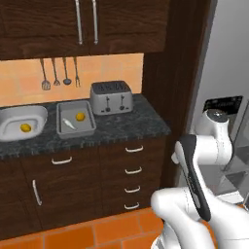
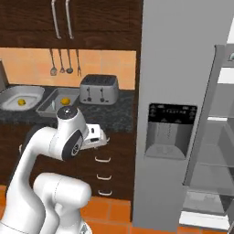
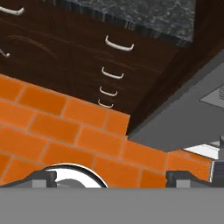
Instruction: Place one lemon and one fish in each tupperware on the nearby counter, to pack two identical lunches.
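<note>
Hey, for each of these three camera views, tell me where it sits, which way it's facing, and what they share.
Left base view: behind the arm's left, facing the counter, two tupperware tubs and toaster; white arm at lower right.
Right base view: behind the arm's right, facing the fridge and the same counter; arm at lower left.
Hand view: on the hand, looking down at the orange floor and drawers; end effector fingertips at bottom.
Shared: counter and drawers.

No readable text anywhere, fridge dispenser panel (image 2: 172, 111) shows pale marks too small to make out, toaster (image 1: 111, 97) front carries dark knobs and no legible label, cabinets and drawers bare of signs
</note>
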Robot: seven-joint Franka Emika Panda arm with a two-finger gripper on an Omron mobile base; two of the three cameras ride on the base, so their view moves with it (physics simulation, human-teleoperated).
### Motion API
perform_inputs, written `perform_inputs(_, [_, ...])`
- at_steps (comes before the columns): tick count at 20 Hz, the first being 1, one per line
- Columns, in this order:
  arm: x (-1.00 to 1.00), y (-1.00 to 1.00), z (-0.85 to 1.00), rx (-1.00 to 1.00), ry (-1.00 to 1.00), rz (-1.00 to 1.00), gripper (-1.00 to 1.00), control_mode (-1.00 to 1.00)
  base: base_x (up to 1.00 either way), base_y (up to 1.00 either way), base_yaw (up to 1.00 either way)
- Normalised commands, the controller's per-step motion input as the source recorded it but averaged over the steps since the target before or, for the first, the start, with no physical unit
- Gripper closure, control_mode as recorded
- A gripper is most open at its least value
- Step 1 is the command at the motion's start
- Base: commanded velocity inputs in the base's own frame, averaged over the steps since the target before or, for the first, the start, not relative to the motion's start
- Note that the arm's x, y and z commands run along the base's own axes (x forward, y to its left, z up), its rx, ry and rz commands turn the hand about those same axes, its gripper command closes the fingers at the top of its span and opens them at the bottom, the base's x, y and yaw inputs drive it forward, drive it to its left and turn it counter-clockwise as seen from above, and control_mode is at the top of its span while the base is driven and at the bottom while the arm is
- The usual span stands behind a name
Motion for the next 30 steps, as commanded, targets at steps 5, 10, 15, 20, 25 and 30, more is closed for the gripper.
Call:
perform_inputs(5, [0.00,0.00,0.00,0.00,0.00,0.00,-1.00,1.00,-0.27,-1.00,-0.49])
perform_inputs(10, [0.00,0.00,0.00,0.00,0.00,0.00,-1.00,1.00,0.89,-0.99,-0.39])
perform_inputs(15, [0.00,0.00,0.00,0.00,0.00,0.00,-1.00,1.00,1.00,-0.59,-0.01])
perform_inputs(20, [0.00,0.00,0.00,0.00,0.00,0.00,-1.00,1.00,0.89,-0.40,0.25])
perform_inputs(25, [0.00,0.00,0.00,0.00,0.00,0.00,-1.00,1.00,0.45,-0.87,0.18])
perform_inputs(30, [0.00,0.00,0.00,0.00,0.00,0.00,-1.00,1.00,0.04,0.01,0.00])
